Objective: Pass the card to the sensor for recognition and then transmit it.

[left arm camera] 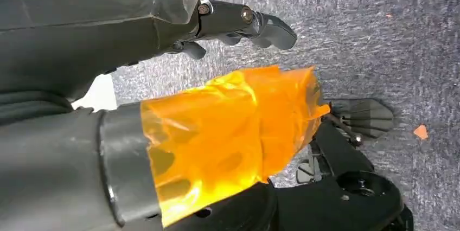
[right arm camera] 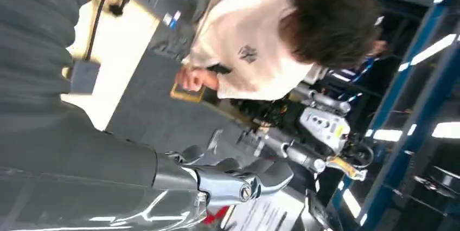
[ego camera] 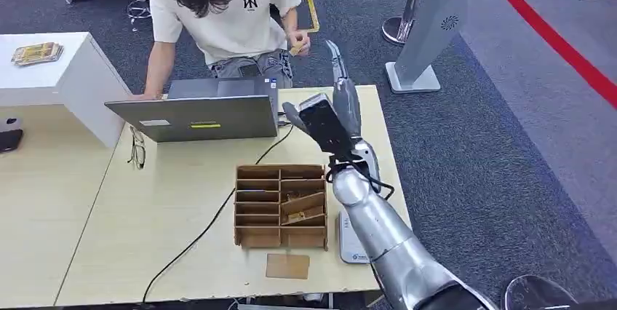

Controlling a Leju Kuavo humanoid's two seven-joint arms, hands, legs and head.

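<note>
My right hand (ego camera: 329, 119) is raised above the far right part of the table (ego camera: 87, 244), its fingers stretched toward a person (ego camera: 222, 4), with nothing in it. In the right wrist view its fingers (right arm camera: 238, 183) are apart and hold nothing. The person's hand holds a small yellowish card (ego camera: 295, 47), which the right wrist view catches too (right arm camera: 186, 92). A brown card (ego camera: 287, 265) lies flat near the table's front edge. The white sensor (ego camera: 352, 246) sits right of it, partly hidden by my arm. My left hand (left arm camera: 217, 106), thumb wrapped in orange tape, hangs over grey carpet holding nothing.
A wooden divider box (ego camera: 280, 205) with cards in its slots stands mid-table. Behind it are an open laptop (ego camera: 198, 115), a black cable (ego camera: 211, 215) and glasses (ego camera: 137, 148). A white cabinet (ego camera: 62, 70) stands at the left, a sign stand (ego camera: 429, 26) at the far right.
</note>
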